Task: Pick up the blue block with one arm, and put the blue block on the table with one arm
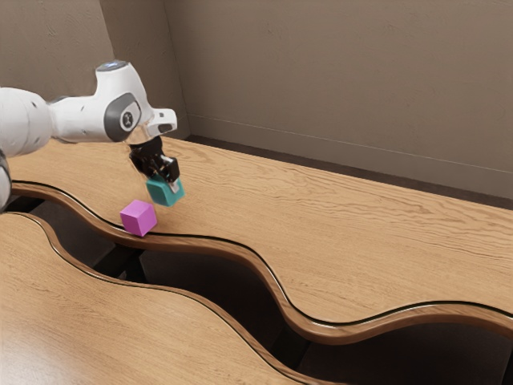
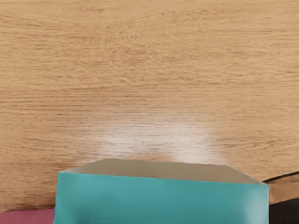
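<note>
The gripper (image 1: 170, 178) points down and is shut on the blue block (image 1: 166, 192), a teal cube that hangs slightly tilted from it. One finger shows against the block's side; the far finger is hidden. The cube seems to be a little above the wooden table (image 1: 337, 233), though the exact gap is hard to judge. In the wrist view the blue block (image 2: 161, 200) looms large at the lower edge, with the table's wood grain (image 2: 149, 84) beyond it.
A magenta block (image 1: 139, 217) rests on the table close to the held block, near the wavy table edge (image 1: 212, 242). Beside that edge runs a dark gap (image 1: 204, 273), with another wooden surface (image 1: 104, 321) on its other side. Behind the table stands a wall (image 1: 345, 88).
</note>
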`<action>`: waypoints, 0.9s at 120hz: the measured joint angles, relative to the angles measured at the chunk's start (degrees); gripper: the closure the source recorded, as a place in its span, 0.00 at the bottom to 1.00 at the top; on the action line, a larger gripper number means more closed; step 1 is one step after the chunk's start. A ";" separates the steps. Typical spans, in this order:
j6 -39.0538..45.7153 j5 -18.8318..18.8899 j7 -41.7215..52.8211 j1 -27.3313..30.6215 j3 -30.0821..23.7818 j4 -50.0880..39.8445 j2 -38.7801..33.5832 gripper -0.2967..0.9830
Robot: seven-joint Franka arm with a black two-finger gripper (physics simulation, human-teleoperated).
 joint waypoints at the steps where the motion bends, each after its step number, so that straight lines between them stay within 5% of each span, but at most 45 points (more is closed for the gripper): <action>1: 0.12 0.03 -0.20 -0.23 -0.31 -0.41 0.00 0.55; 26: 8.45 1.62 -4.23 -2.13 -0.84 -12.62 -2.23 0.55; 62: 13.22 1.66 -6.64 -2.60 -0.79 -12.32 -2.24 0.32; 74: 7.20 -0.62 -7.21 -3.40 -0.41 -5.96 -6.71 0.29; 91: -7.15 -5.55 -7.75 -16.01 15.84 -3.95 -24.32 0.27; 108: -20.56 -7.05 -7.75 -17.81 22.17 0.29 -30.11 0.26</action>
